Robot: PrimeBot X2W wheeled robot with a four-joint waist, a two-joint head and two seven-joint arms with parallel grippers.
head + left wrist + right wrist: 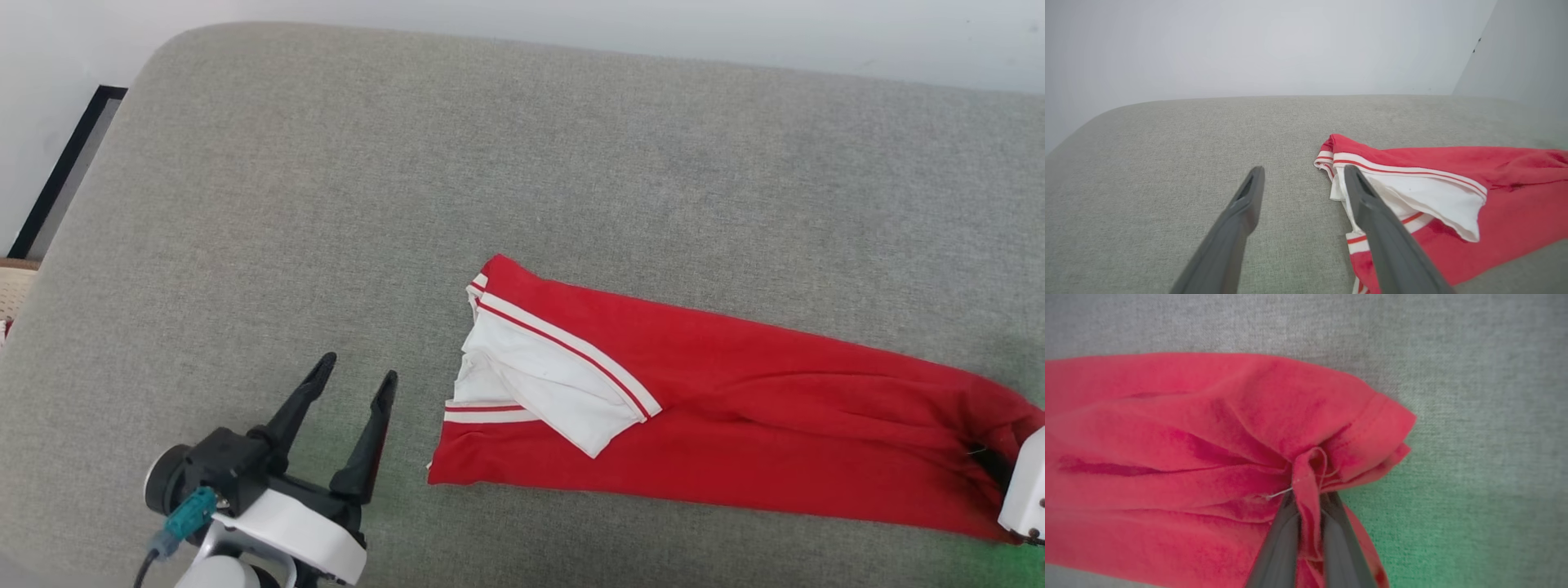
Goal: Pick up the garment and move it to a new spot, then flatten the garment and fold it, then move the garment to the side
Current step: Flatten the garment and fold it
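Observation:
The garment (735, 408), a red shirt with a white striped sleeve on top, lies folded into a long band across the grey cushion. My left gripper (359, 371) stands open just left of the sleeve end, holding nothing; in its wrist view the gripper (1304, 175) frames bare cushion, with the garment (1453, 204) beside the right finger. My right gripper (992, 461) is at the band's far right end, mostly hidden by cloth. In the right wrist view that gripper (1308, 494) is shut on a pinched fold of the garment (1208, 457) near its hem.
The grey cushion (408, 180) stretches wide behind and to the left of the shirt. Its rounded back edge meets a pale wall (571, 20). A dark frame (65, 171) and a pale basket (16, 286) sit beyond the left edge.

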